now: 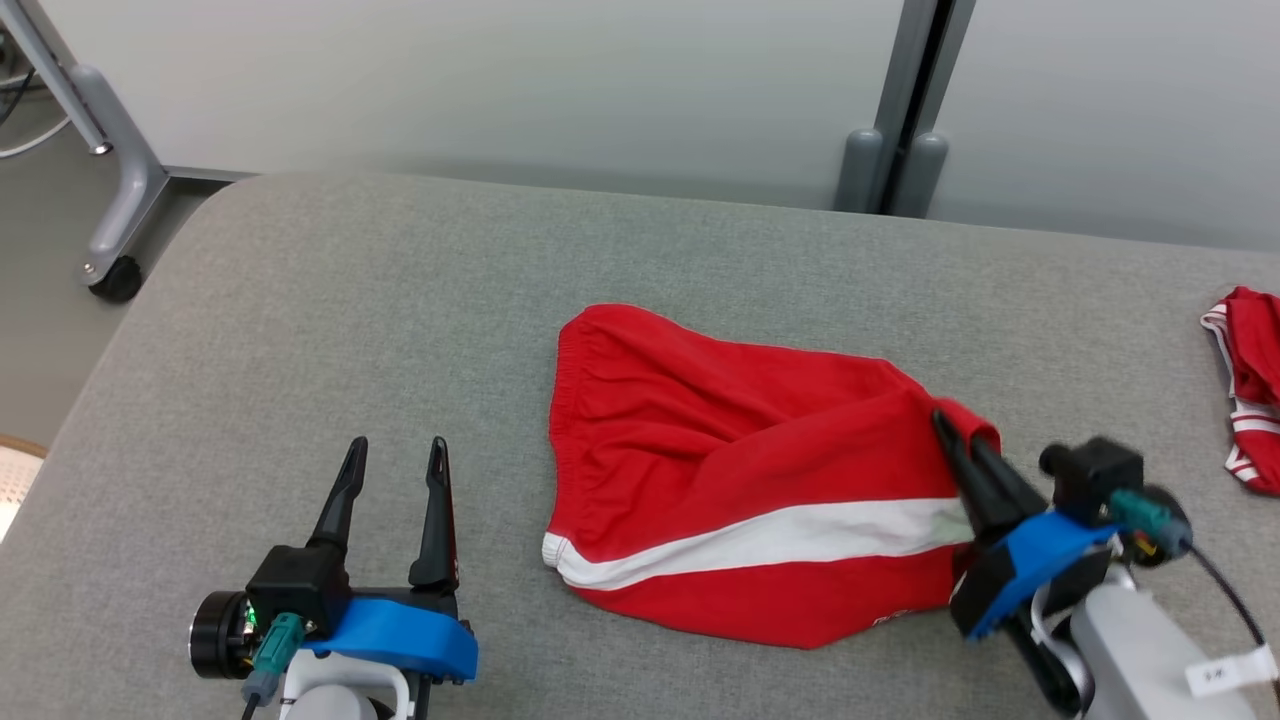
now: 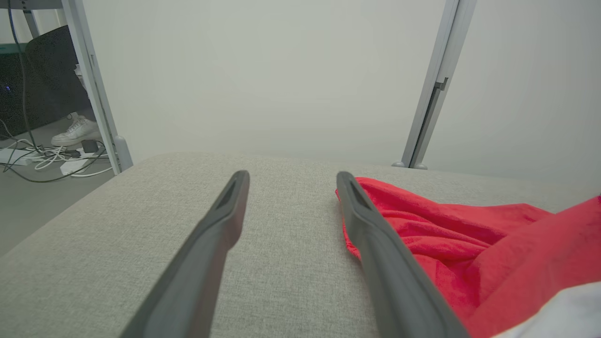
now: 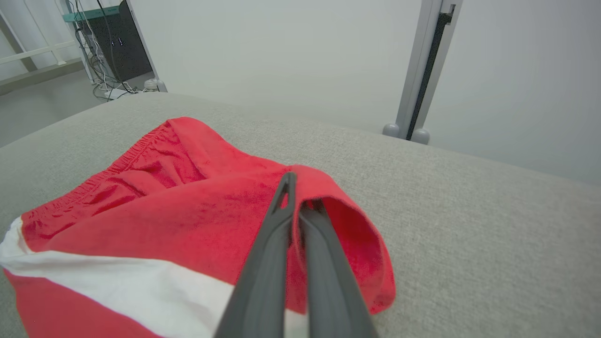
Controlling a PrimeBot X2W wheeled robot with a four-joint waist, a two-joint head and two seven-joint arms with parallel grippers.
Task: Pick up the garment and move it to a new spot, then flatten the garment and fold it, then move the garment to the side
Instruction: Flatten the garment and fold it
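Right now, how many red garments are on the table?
2. The red shorts lie central on the table, one end pinched in the right hand. A second red garment sits at its right edge, cut off by the picture; more may lie beyond.

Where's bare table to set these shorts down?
Bare: the wide strip of table left of the red shorts, beyond the left gripper, and the band behind them. Crowded right: the right gripper and a second red garment.

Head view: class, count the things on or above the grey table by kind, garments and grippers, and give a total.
Red garments: 2, the striped shorts and a second garment at the right edge.
Grippers: 2, the left gripper open, the right gripper shut on the shorts.
Total: 4.
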